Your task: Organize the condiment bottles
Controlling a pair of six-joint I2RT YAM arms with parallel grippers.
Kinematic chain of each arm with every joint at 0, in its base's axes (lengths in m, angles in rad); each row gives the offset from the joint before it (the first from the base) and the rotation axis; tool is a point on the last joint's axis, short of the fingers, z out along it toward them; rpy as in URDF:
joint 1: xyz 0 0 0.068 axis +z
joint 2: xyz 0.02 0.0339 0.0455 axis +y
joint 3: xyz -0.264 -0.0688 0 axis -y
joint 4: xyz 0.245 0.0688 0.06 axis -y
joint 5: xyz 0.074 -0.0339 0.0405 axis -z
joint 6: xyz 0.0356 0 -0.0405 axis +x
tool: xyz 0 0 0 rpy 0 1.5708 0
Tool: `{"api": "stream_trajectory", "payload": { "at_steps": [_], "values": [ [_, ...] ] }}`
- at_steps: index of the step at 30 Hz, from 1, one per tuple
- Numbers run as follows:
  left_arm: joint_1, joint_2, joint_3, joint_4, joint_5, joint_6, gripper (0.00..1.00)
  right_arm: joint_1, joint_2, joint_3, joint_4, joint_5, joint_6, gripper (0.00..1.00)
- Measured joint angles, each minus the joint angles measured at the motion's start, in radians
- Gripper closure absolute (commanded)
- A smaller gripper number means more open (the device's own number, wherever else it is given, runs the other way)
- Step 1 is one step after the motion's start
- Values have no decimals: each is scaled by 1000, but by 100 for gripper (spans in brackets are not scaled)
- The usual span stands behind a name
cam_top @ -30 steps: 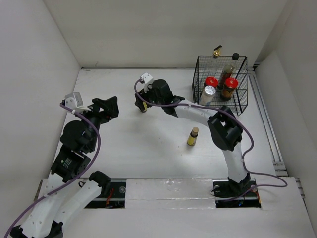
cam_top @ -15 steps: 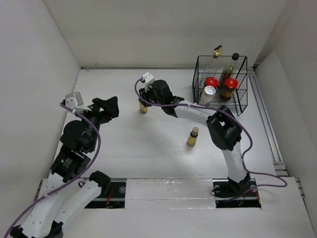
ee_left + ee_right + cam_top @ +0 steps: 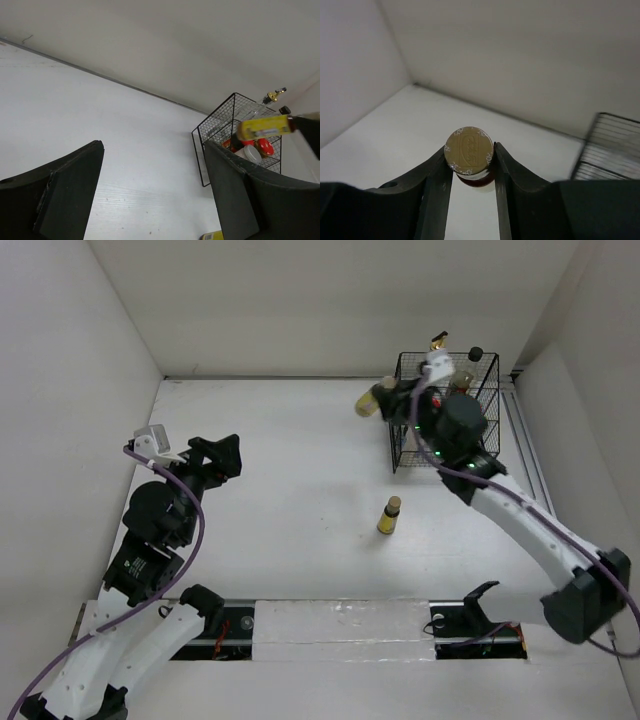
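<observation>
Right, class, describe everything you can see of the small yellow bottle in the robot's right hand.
The small yellow bottle has a yellow body and a brown cap with a gold embossed top. The right hand pinches it by the cap. It hangs in the air, tipped almost horizontal, base pointing away from the black wire basket beside it. Nothing else touches it.

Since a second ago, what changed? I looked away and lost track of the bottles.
The right gripper gripped a yellow bottle at mid-table and carried it right; it now hangs sideways beside the wire basket. The other yellow bottle, the basket and the left gripper stayed put.
</observation>
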Motion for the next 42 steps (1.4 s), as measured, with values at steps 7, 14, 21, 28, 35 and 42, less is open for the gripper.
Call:
{"api": "stream_trajectory", "payload": {
  "at_steps": [7,14,21,28,35,42],
  "values": [
    [0,3,0,3,14,0,22,-281,-275,-154,-39,108,29,96],
    [0,3,0,3,17,0,22,-457,-282,-206,-138,143,56,96],
    [0,11,0,5,24,0,22,-531,-143,-209,-147,151,79,97],
    [0,13,0,5,31,0,22,-533,-13,-222,-117,139,96,97],
    [0,22,0,5,32,0,22,-522,74,-254,-73,145,106,97],
    [0,25,0,5,32,0,22,-500,106,-277,-39,163,108,70]
  ]
}}
